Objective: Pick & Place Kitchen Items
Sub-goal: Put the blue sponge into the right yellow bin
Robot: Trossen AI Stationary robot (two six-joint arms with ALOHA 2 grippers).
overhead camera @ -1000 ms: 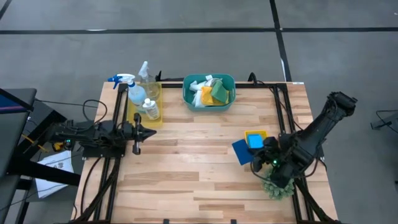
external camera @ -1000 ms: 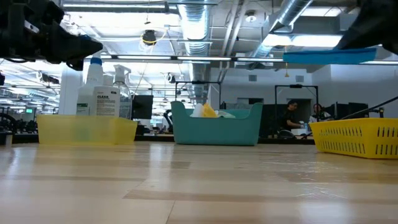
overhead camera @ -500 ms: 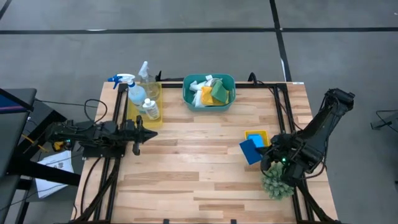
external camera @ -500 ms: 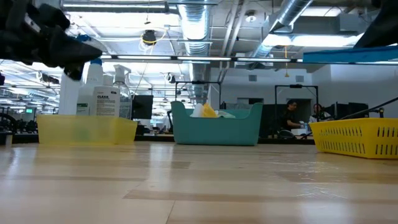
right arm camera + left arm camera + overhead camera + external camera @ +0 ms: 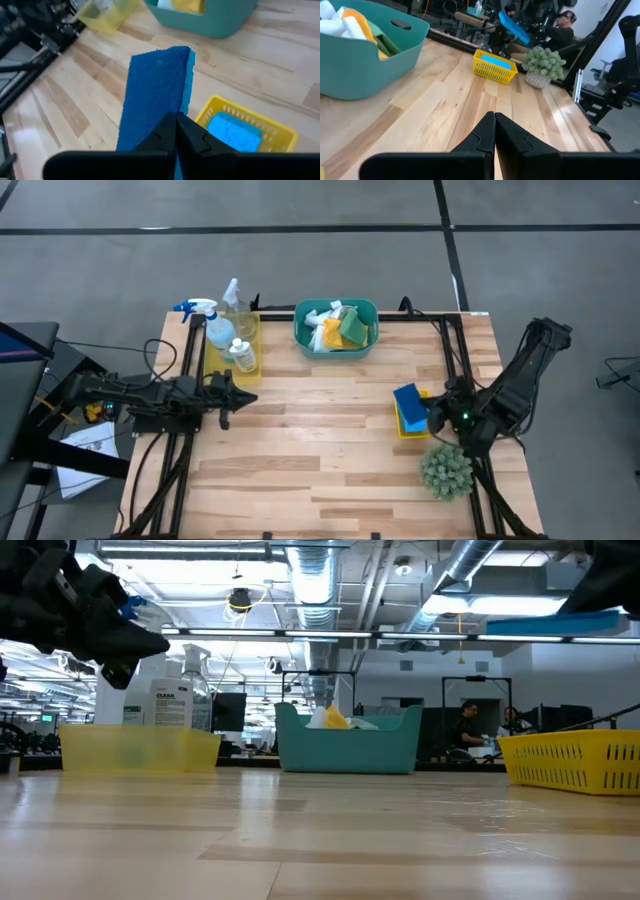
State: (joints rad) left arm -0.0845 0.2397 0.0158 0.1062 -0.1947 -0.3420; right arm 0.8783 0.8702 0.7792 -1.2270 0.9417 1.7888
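dark-blue sponge (image 5: pixel 406 404): flat, lifted over tray | light-blue sponge (image 5: pixel 234 131): in tray

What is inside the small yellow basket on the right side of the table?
A light-blue sponge lies inside the small yellow basket. The right gripper holds a dark-blue sponge above it, covering part of the basket from overhead.

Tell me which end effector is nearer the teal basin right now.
Left. The left end effector sits beside the front-left of the teal basin, shut and empty. The right end effector is farther off, holding the dark-blue sponge over the yellow tray.
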